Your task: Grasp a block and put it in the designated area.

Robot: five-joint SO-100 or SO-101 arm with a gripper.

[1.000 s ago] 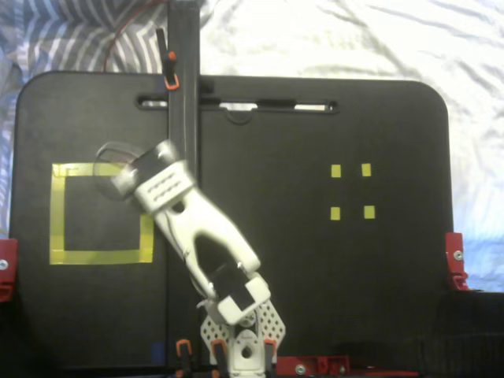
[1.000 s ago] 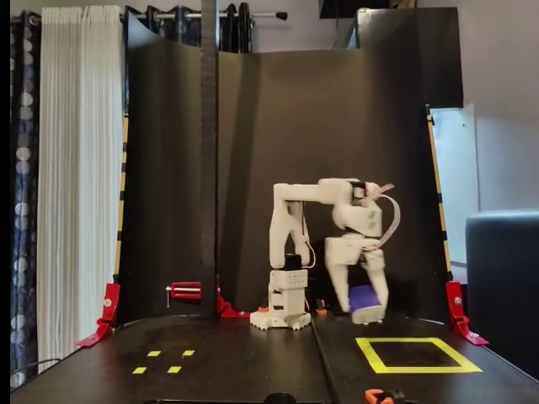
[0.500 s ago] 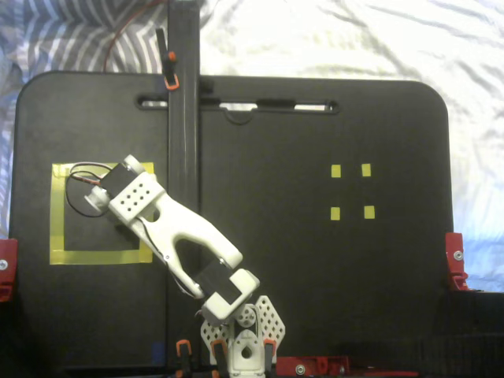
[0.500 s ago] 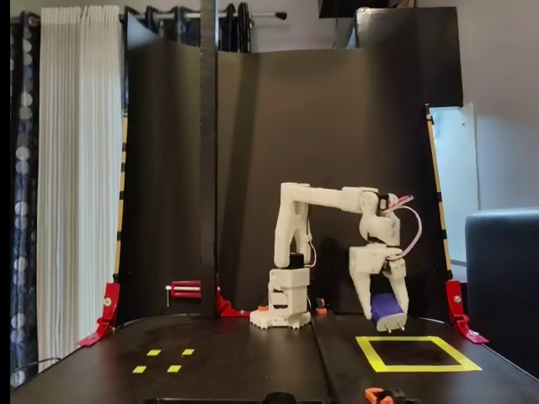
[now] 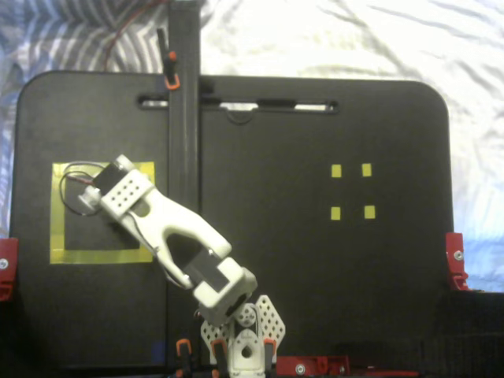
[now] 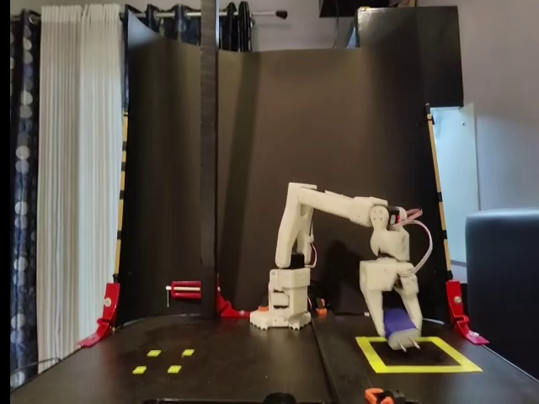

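- Looking at the side-on fixed view, I see the gripper (image 6: pixel 399 332) pointing down with the block (image 6: pixel 397 324) clamped between its fingers; the jaws are closed only as far as the block's width allows.
- The block reads as purple-blue here, tilted, with its short silver prongs (image 6: pixel 409 342) sticking out at the lower end.
- The block sits low over the designated area (image 6: pixel 418 354), above the back left part of the yellow outline in this view. I cannot tell whether the prongs touch the surface (image 6: pixel 253 362) or hang just above it.
- From the top-down fixed view, the white arm (image 5: pixel 169 232) reaches diagonally from its base at the bottom edge up to the left, and its wrist covers the upper right part of the designated area (image 5: pixel 57 213). The gripper and the block are hidden under the wrist there.
- The four small yellow squares (image 5: pixel 351 191) lie well apart from the arm, on the right half of the surface (image 5: pixel 315 276) in that view.
- A black bar lies flat just beside the designated area's right edge in the top-down fixed view.
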